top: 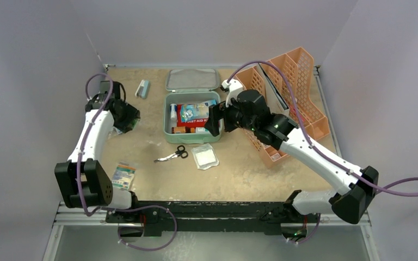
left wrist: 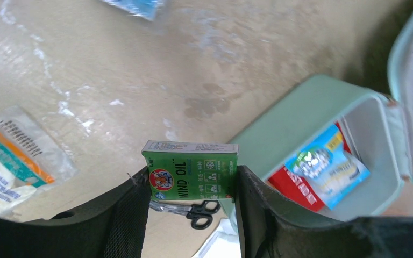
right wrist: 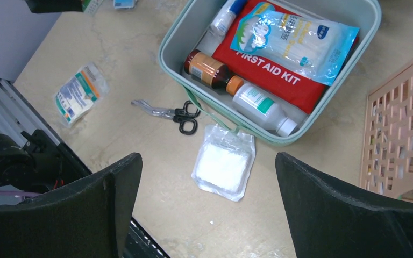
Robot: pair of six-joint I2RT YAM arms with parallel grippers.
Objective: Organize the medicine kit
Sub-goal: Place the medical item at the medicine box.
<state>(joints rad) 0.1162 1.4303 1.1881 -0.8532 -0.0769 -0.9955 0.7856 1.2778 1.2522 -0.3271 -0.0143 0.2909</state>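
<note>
**Operator:** State the position of the medicine kit (top: 191,138).

**Technician:** It sits on the table (top: 239,174) with its top open. The lid (top: 192,79) lies flat just behind it.

**Operator:** List the legible contents.

**Technician:** A red pouch (right wrist: 279,75) reads "FIRST AID KIT" in white. A clear packet (right wrist: 293,43) with blue and green print lies on top of it; that text is too small to read. Along the kit's front wall lie a brown bottle (right wrist: 209,69) with an orange label and a white bottle (right wrist: 261,105) with a white cap. Their labels are not legible.

**Operator:** Left gripper (left wrist: 192,188)?

**Technician:** It is left of the kit and clear of it. The jaws are clamped on the sides of a green carton (left wrist: 190,169) held upright. The carton reads "WIND OIL" beside a round tiger emblem.

**Operator:** Right gripper (right wrist: 207,158)?

**Technician:** It is at the kit's right side, raised. The jaws are spread wide with nothing between them.

**Operator:** Loose items?

**Technician:** The scissors (right wrist: 169,114), with black handles, lie just in front of the kit. A clear gauze packet (right wrist: 224,167) lies beside them, nearer the kit's front right. A sachet (right wrist: 79,92) with teal and orange print lies well in front and to the left. A peach mesh rack (top: 291,92) stands to the kit's right.
</note>
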